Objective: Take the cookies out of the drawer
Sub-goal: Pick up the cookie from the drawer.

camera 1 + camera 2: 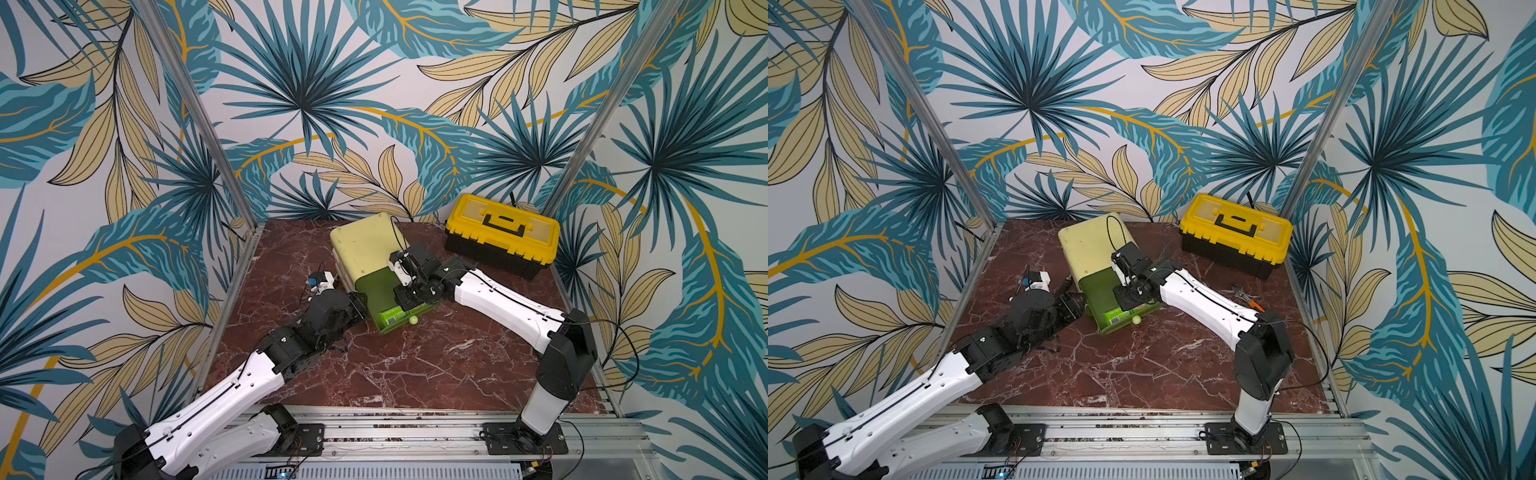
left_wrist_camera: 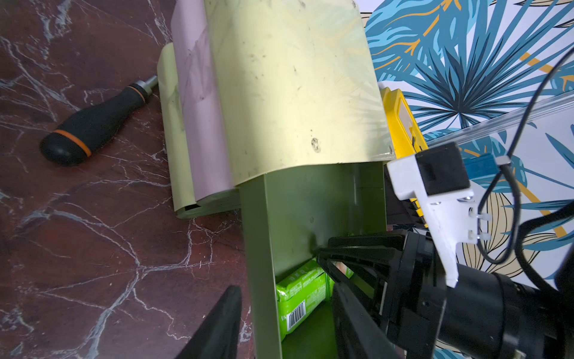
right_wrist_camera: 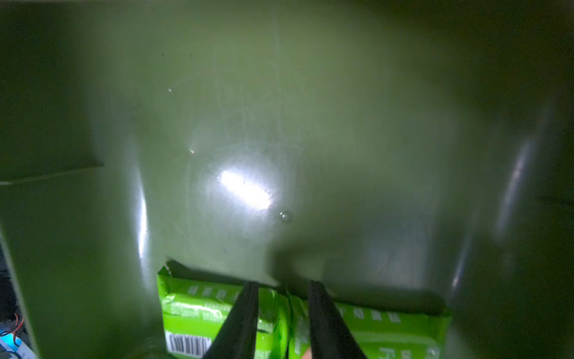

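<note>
Now, left of centre in a top view, left gripper point(image 1: 359, 306) jaws sit apart astride drawer point(image 1: 374, 286) wall. Centre: right gripper point(image 3: 283, 284) fingers narrow over two green cookies point(image 3: 192, 314) in drawer front; grip poss., can't tell.

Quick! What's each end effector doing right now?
Left end effector: open at the drawer side, holding nothing.
Right end effector: jaws apart over the green cookies; grip cannot be told.
</note>
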Robot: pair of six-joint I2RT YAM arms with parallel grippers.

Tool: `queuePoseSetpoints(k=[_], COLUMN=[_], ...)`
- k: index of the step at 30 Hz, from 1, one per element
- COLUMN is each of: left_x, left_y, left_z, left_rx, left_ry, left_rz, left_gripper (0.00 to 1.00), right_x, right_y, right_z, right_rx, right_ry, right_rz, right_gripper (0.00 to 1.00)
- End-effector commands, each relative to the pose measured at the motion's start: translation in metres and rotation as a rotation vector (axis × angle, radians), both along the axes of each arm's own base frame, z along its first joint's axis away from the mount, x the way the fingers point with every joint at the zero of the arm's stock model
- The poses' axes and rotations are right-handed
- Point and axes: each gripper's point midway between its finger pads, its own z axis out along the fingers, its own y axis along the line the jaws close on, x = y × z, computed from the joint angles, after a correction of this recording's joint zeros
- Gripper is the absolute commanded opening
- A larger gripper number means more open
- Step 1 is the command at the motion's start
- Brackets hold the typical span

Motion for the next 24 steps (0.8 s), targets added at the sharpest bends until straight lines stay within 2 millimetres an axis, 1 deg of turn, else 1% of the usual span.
queuePoseSetpoints(k=[1,17,20,22,24], left_x=[0.002,0.001,0.002,0.002,0.003], left_y=[0.000,0.001,0.001,0.002,0.002], left_z=[-0.006,-0.006,-0.006,-0.006,-0.003], left_rx=[-0.002,-0.003,-0.003,-0.001,0.000], left_ry=[0.002,0.003,0.000,-0.002,-0.011], left_rz=[0.003,0.009,0.010,0.012,0.012], left_gripper=[0.52,0.51,0.51,0.52,0.51], right_x=[-0.002,-0.007,-0.008,-0.008,-0.006], right_y=[0.001,0.005,0.005,0.005,0.004], right_z=[-0.007,-0.014,-0.010,-0.005,0.005], right_rx=[-0.011,0.012,0.019,0.028,0.046], right_ry=[0.024,0.056,0.050,0.034,0.007], right_rz=[0.005,0.024,0.027,0.022,0.014], right_gripper=[0.32,0.12,0.07,0.05,0.02])
